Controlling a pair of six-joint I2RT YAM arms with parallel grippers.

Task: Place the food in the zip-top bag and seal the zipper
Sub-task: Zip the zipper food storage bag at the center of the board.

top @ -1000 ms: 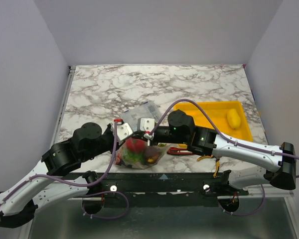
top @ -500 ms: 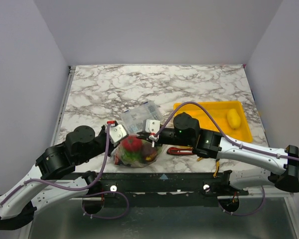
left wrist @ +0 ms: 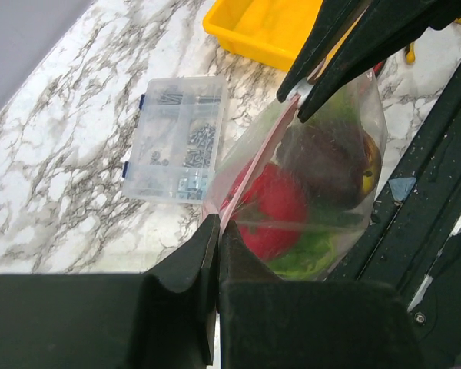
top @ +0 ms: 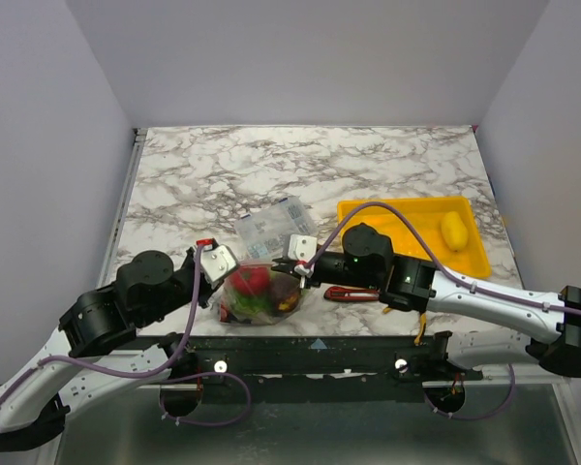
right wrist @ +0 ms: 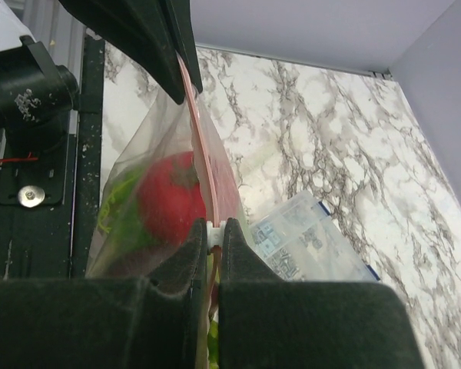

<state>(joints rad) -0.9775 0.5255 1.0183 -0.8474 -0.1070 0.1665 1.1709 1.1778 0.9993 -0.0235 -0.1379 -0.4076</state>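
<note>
Zip-top bag: shifted twd near tabletop edge, food inside. L gripper, R gripper: clamped on zipper ends, now wider apart; strip taut, sealing next.

Clear zip-top bag hangs upright, pink zipper stretched taut, tomato and greens inside.

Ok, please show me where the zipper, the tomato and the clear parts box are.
zipper (left wrist: 253, 156), left wrist view, middle of the pink strip.
tomato (left wrist: 270, 211), left wrist view, middle of its red side.
parts box (left wrist: 177, 138), left wrist view, centre of the lid.
</note>
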